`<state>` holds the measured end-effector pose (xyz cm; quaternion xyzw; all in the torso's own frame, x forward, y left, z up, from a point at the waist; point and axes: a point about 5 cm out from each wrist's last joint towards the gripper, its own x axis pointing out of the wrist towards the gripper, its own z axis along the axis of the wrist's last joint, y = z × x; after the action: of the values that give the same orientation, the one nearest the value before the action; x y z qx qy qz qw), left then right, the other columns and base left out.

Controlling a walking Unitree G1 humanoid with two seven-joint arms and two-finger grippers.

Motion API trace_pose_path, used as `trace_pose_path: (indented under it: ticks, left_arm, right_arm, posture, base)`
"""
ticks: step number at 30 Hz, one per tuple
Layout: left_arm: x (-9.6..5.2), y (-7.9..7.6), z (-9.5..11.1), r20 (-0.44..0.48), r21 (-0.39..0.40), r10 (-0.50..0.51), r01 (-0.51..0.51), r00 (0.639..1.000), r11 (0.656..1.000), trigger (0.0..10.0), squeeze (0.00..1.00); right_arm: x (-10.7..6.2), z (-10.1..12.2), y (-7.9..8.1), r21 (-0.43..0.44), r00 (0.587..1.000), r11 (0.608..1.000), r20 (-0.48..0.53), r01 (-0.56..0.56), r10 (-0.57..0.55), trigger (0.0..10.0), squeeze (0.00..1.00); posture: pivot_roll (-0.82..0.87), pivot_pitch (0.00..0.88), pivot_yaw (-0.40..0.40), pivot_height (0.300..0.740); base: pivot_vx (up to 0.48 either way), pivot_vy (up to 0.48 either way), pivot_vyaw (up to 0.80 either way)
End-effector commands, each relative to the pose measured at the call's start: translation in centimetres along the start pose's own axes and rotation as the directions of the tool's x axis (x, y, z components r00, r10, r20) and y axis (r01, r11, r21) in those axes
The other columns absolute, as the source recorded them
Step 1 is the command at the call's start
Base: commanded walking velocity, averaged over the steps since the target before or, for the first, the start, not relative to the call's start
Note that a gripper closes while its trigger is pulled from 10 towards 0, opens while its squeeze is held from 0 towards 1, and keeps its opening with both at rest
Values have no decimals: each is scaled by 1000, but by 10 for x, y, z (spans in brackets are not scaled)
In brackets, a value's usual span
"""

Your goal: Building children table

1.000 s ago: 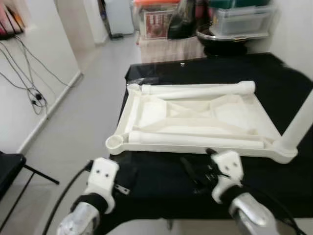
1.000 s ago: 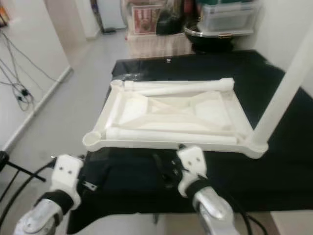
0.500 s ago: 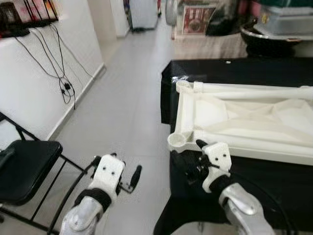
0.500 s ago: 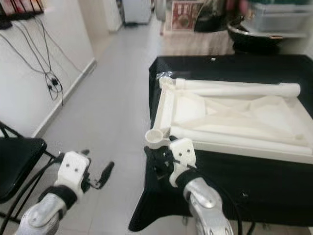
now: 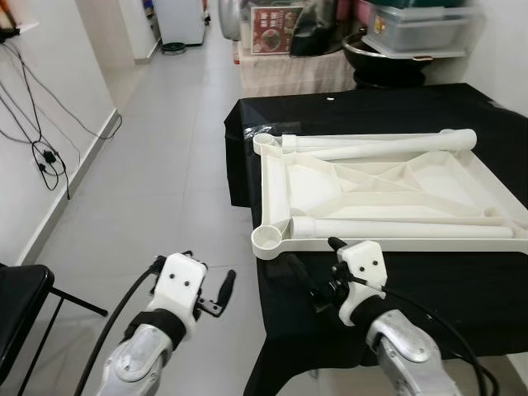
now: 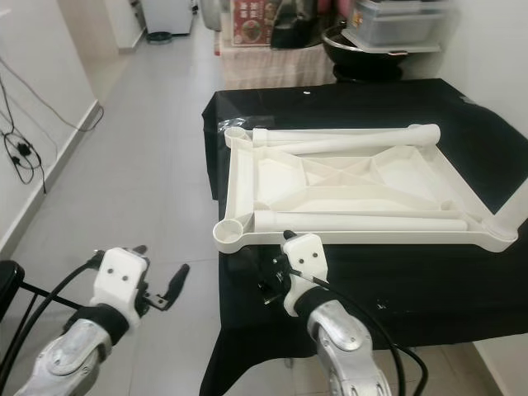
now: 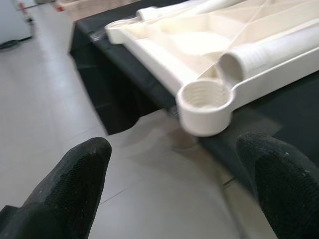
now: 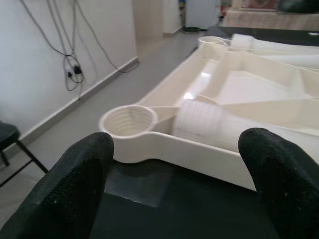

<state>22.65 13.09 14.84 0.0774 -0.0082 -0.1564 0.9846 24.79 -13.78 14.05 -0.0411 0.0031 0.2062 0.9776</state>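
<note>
Grey floor tiles (image 5: 157,165) run down a corridor beside a table under a black cloth (image 5: 462,280). On the cloth lies a cream plastic tabletop (image 5: 388,186), upside down, its ribbed underside facing up. Its near-left corner ends in a round threaded socket (image 5: 268,239) that overhangs the cloth's edge; another socket (image 5: 265,140) sits at the far-left corner. Three loose cream legs rest inside the tabletop: a near leg (image 5: 404,228) along the front rim, its open end just beside the near socket, and two far legs (image 5: 379,142) along the back rim.

Both arms are raised in front of the robot. Its right gripper (image 5: 318,276) hovers over the cloth just before the near socket, fingers spread apart and holding nothing; from the right wrist, the two black fingertips (image 8: 75,184) frame the socket (image 8: 128,122) and the near leg's end (image 8: 202,119). Its left gripper (image 5: 210,293) hangs over the floor to the left of the table, well off the cloth, also spread wide with nothing between its fingers (image 7: 65,194); its wrist camera looks across at the same socket (image 7: 204,102).

Behind the table stand storage boxes (image 5: 417,29) and a dark bowl (image 5: 388,62). Cables (image 5: 37,132) trail down the left wall, and a black chair (image 5: 21,309) stands at the near left.
</note>
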Motion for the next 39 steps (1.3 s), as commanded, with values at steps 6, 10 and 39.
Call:
trace_pose_path:
  ticks: [6, 10, 39]
  left_arm:
    - [1, 1, 2, 2, -40, -17, 17, 1000, 999, 10000, 0]
    - [3, 1, 4, 12, -31, -19, 20, 1000, 999, 10000, 0]
    - [25, 25, 27, -45, -44, 156, -158, 987, 986, 10000, 0]
  right_arm:
    - [2, -3, -1, 29, 1000, 1000, -10, 2, -1, 10000, 0]
    - [2, -3, -1, 40, 1000, 999, -10, 5, -4, 10000, 0]
    - [6, -1, -2, 65, 1000, 998, 9, -10, 10, 10000, 0]
  posture:
    - [27, 80, 16, 740]
    - [28, 82, 18, 740]
    - [32, 72, 24, 740]
  base:
    - [0, 0, -800]
    - [0, 0, -800]
    - [0, 0, -634]
